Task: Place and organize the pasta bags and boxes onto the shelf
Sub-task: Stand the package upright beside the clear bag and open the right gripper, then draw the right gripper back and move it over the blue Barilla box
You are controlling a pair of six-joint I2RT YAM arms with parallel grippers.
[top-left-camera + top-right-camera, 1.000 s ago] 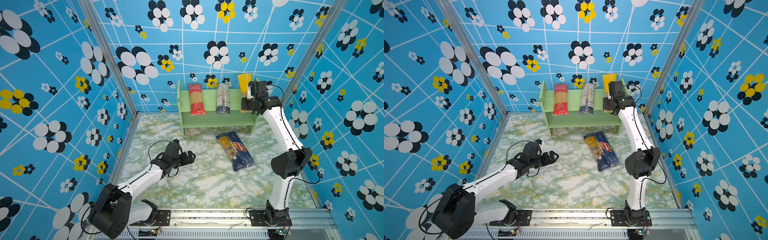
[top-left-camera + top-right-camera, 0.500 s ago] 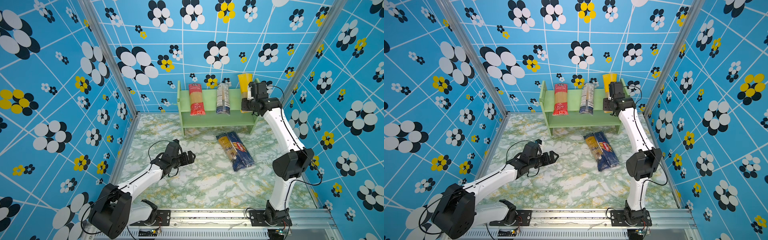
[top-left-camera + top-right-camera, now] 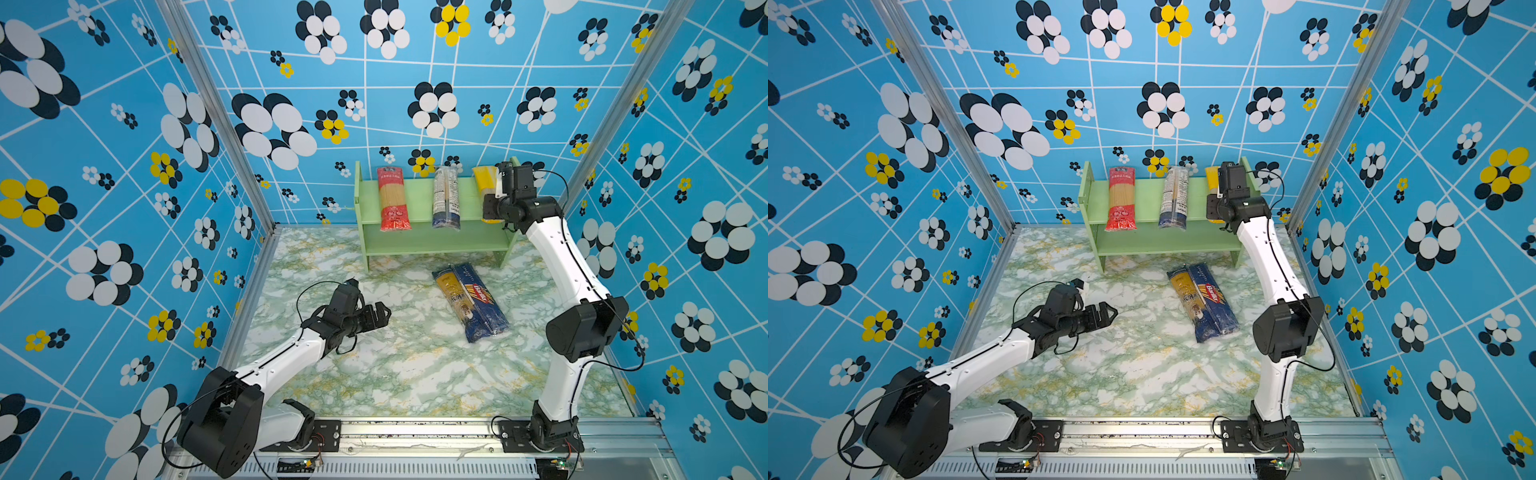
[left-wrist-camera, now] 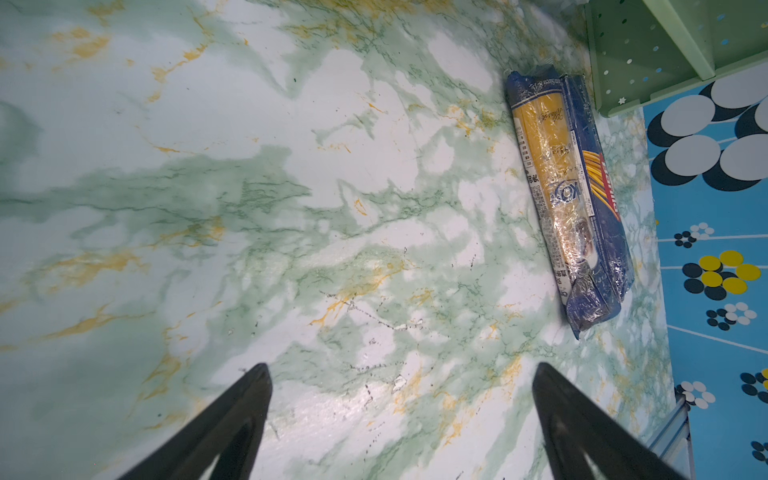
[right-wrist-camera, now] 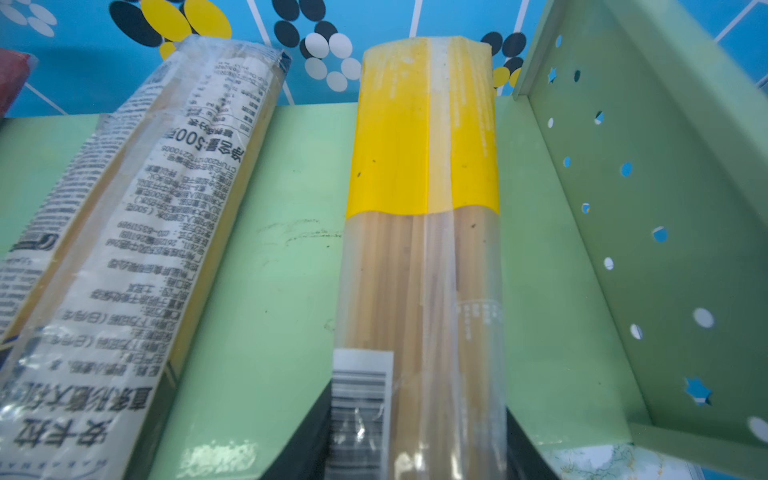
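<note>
Right wrist view, right fingers (image 5: 303, 451) flanking yellow-topped bag (image 5: 419, 249), grip unclear, left fingers (image 4: 224, 428) wide

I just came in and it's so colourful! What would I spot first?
The blue flower walls hit you first. At the back, a green shelf holds three pasta bags on its top tier, with the right pincer around the yellow-topped bag. Two blue packs lie side by side on the marble table.

Three bags (image 3: 392, 199) on shelf (image 3: 419, 203), two packs (image 3: 469, 303) below
</note>
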